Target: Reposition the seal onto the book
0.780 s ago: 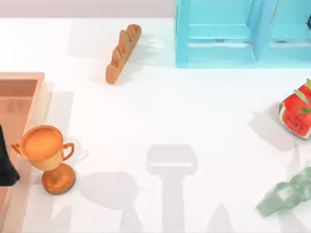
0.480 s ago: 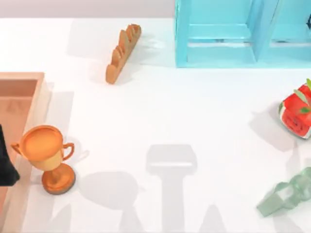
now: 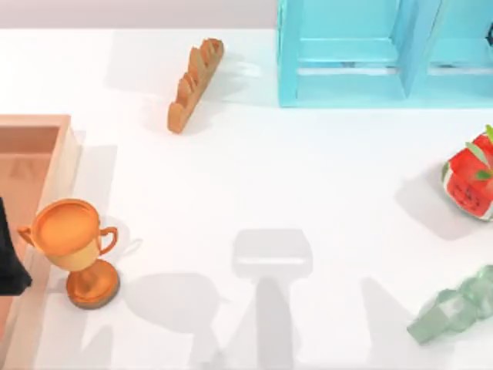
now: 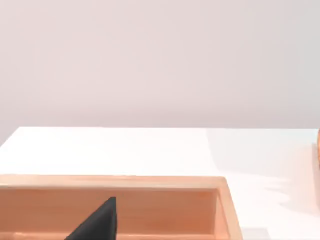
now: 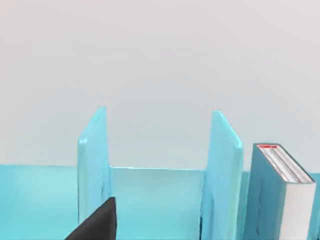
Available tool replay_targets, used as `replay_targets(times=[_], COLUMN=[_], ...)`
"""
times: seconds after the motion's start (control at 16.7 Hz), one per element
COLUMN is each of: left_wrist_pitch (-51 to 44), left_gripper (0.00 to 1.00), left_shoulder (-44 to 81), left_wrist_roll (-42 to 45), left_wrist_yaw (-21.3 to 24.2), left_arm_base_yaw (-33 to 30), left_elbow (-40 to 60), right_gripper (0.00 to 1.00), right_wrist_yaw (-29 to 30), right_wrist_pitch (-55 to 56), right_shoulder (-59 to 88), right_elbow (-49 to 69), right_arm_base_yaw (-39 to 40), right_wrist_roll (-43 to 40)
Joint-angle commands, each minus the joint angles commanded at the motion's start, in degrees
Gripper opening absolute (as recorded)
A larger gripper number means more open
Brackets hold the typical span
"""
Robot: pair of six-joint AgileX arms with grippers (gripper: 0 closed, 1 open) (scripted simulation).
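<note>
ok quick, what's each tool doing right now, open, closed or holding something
Left tool: cannot be told; a dark tip shows over the wooden tray.
Right tool: cannot be told; a dark tip shows facing the blue shelf.

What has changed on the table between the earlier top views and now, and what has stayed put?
Only the arm shadows along the table's near edge shifted: the one at the near right slid left and a narrow one near the right edge faded, so an arm overhead appears to be moving. Nothing was taken hold of or let go. The trophy, bread, watermelon piece, green seal, wooden tray and blue shelf stayed put.
</note>
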Motion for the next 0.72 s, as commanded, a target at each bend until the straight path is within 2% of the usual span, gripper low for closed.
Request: replay_targets(times=[0.42, 0.72], left_wrist_pitch=[0.0, 0.0], left_gripper=[1.0, 1.0], left_shoulder=[0.0, 0.0], left_wrist_roll=[0.0, 0.0], left_wrist_yaw=[0.0, 0.0], left_arm_base_yaw=[0.0, 0.0], left_elbow=[0.0, 0.0], right_gripper=[1.0, 1.0], right_wrist_yaw=[-6.92, -10.82], right_wrist_pitch=[27.86, 43.36], right_shoulder=[52.2, 78.85], right_elbow=[17.73, 27.68], right_arm_base_yaw=[-8.08, -12.6], right_wrist_roll=[0.26, 0.88])
